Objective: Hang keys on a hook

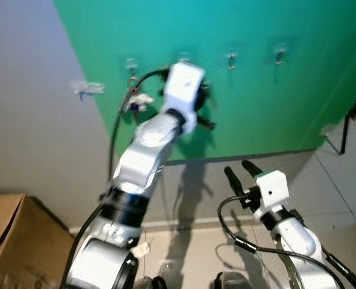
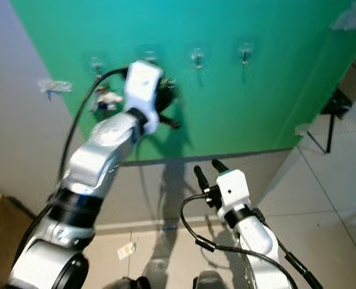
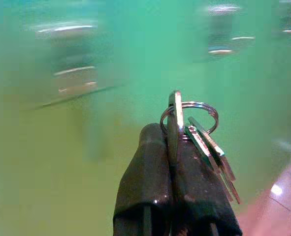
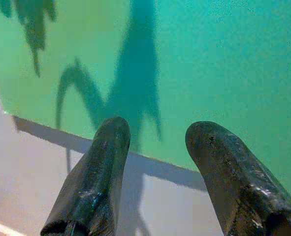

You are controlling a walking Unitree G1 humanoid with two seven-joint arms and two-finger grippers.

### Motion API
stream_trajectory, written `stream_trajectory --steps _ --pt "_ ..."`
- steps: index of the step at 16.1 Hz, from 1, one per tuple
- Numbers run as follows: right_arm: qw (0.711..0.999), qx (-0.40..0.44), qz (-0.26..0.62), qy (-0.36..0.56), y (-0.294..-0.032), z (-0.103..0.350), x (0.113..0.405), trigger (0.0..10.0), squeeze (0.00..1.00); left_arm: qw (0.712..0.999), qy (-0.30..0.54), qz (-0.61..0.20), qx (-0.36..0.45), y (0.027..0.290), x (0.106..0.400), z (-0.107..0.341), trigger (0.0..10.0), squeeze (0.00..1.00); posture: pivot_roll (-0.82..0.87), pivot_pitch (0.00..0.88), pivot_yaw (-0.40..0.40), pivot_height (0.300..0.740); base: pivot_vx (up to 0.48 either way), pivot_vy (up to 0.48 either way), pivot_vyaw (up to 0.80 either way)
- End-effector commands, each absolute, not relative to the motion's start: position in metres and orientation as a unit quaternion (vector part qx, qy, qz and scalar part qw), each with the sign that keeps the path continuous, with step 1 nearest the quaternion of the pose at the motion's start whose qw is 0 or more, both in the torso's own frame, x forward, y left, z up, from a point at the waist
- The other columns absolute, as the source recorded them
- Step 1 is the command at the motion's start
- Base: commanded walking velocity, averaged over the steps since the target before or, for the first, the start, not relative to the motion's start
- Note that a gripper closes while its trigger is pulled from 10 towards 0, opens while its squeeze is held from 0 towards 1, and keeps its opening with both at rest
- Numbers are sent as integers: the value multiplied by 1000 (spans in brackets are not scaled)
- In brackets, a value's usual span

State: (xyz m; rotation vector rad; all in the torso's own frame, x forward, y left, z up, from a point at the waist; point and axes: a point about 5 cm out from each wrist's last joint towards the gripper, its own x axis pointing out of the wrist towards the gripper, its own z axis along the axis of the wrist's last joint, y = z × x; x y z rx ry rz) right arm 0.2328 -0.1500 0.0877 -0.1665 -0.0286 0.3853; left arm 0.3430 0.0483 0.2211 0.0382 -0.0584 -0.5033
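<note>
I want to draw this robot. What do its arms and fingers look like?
Both arms are shiny silver tubes with black bands at the joints and white blocks at the wrists. Thin black cables loop along them. The left gripper and the right gripper each have two long, rounded fingers of glossy black, a bit scuffed.
</note>
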Motion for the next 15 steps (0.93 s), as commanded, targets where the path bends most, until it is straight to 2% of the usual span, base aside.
stream_trajectory --steps 1,5,10,15 --pt "978 -76 196 -14 -149 87 235 10000 0 971 -49 -233 15 55 341 231 10000 0 -174 22 45 740 0 0 0" --pt "976 -78 202 -17 -149 90 243 10000 0 973 -60 -222 20 58 338 239 10000 0 -172 10 42 740 0 0 0" --pt "977 -75 197 -12 -150 83 242 10000 0 968 -47 -244 26 48 338 238 10000 0 -188 19 65 740 0 0 0" --pt "979 -73 192 -15 -150 83 240 10000 0 964 -46 -259 38 42 348 241 10000 0 -198 24 76 740 0 0 0"
